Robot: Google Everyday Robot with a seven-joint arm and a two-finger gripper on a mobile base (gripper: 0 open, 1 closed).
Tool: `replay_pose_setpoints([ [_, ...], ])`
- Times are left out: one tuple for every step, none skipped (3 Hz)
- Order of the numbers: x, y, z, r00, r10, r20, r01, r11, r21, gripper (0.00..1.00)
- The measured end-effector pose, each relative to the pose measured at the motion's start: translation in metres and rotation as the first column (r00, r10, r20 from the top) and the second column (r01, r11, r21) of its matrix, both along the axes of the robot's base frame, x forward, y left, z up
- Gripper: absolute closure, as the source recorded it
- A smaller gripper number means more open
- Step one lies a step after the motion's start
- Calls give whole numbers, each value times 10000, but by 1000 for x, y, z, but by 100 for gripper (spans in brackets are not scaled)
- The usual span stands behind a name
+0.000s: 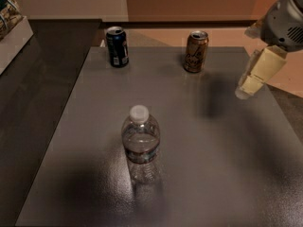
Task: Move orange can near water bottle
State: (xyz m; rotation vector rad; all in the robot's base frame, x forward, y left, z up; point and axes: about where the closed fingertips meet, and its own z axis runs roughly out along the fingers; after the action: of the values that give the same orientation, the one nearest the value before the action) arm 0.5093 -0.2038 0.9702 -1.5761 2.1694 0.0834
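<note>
A grey tabletop (227, 174) fills most of the view, its surface faintly glossy with soft shadows across it. To its left lies a darker surface (42, 108), and at the far left edge of that sits a pale box-like object (13, 37), only partly in view.

The robot's arm (286, 20) comes in at the upper right corner, grey and rounded, with the cream-coloured gripper (247, 85) slanting down and to the left from it. The gripper hangs above the right edge of the tabletop, holding nothing and touching nothing; it is fully open. Its shadow falls on the tabletop between it and the orange can.

The water bottle (140, 143) stands upright near the middle of the tabletop, toward the front, white cap on.

The orange can (195, 52) stands upright near the back edge, right of centre, well apart from the water bottle and to the left of the gripper, clear of it.

A dark blue can (117, 47) stands upright near the back left corner, level with the orange can and well apart from it.
</note>
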Motion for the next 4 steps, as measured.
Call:
replay_pose_setpoints([
  [34, 7, -2, 9990, -301, 327, 282, 9980, 563, 0],
  [69, 12, -11, 9952, -789, 582, 707, 9887, 1321, 0],
  [104, 20, -26, 9891, -1332, 624, 1170, 9695, 2152, 0],
  [134, 28, -42, 9817, -1821, 553, 1590, 9446, 2871, 0],
])
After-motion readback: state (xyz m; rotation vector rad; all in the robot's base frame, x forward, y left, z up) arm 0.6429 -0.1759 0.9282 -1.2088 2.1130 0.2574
